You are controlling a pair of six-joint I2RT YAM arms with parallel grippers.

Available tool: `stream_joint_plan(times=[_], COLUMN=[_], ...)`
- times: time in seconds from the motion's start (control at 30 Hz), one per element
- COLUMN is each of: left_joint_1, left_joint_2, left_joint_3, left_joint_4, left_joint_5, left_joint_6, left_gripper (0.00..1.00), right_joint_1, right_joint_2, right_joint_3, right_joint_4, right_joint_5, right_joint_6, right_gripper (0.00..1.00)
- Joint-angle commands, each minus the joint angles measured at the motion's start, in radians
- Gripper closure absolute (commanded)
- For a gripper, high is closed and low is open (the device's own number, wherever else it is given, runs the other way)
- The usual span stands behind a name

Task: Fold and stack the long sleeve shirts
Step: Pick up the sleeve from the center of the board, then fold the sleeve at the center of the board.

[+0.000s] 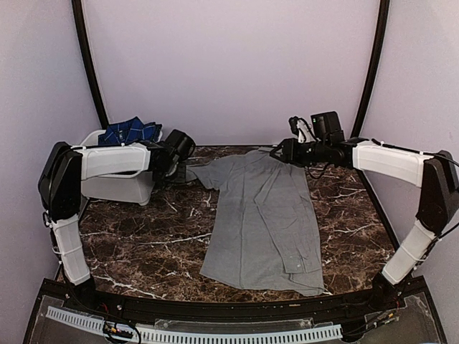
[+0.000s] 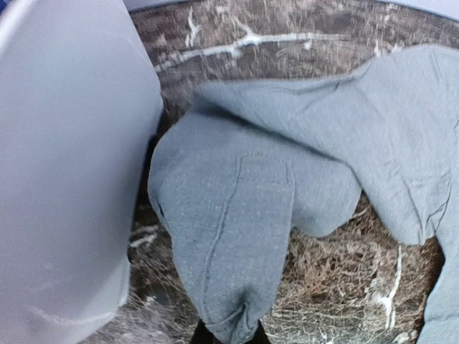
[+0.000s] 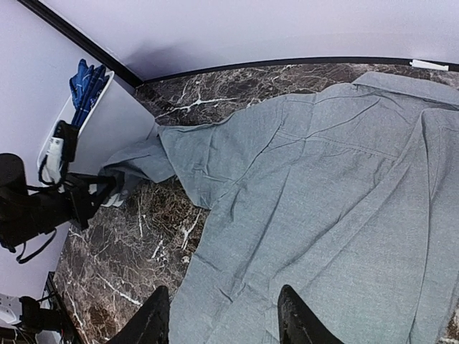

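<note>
- The grey shirt (image 1: 262, 215) is spread over the marble table (image 1: 143, 244), collar at the far end. It's mostly flat, with one sleeve (image 2: 237, 236) pulled out toward the left gripper (image 1: 181, 166).
- That gripper is clamped shut, and the end of the sleeve is pinched in it. In the left wrist view the cloth can be seen bunched and running straight down into the closed fingertips. The grip is probably taken at the sleeve end so the whole sleeve can be carried back over the body in one go.
- The white tub (image 1: 115, 186) is parked right beside the left gripper, touching or nearly touching the sleeve. Which of the two can't be told.
- The plaid shirt (image 1: 129, 131) is piled in the tub, just behind and outward of the left gripper. It looks like it's being kept out of the way until the grey one is sorted.
- The right gripper (image 3: 222, 312) is held about half open with nothing in it. It hangs above the collar and shoulder end, with the shirt's back panel spread directly beneath its fingers.
- It's likely posted there to pin or catch the shoulder while the sleeve is folded.
- Progress is judged as early, since only one sleeve is folded over yet.
</note>
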Motion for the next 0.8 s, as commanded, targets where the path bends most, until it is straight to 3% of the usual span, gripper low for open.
stream_joint_plan(times=[0.0,0.2,0.37,0.57,0.77], left_joint_1=[0.005,-0.019,-0.106,-0.169,-0.219], left_joint_2=[-0.110,-0.168,-0.254,-0.306,-0.242], left_joint_3=[0.061,0.072,0.009,-0.007,0.001], left_joint_4=[-0.023,0.009,0.141,0.183,0.168], left_joint_5=[-0.147,-0.141,-0.086,0.242,0.572], left_joint_6=[0.116,0.232,0.435,0.524,0.508], left_gripper=[1.00,1.00,1.00,1.00,1.00], right_joint_1=[0.008,0.008,0.008,0.008,0.012], right_joint_2=[-0.042,-0.058,-0.069,-0.087,-0.121], right_joint_3=[0.002,0.006,0.014,0.004,-0.058], right_joint_4=[0.002,-0.011,-0.032,-0.046,-0.050], right_joint_5=[0.024,0.036,0.062,0.083,0.073], right_joint_6=[-0.015,-0.020,-0.033,-0.042,-0.041], right_gripper=[0.52,0.52,0.52,0.52,0.52])
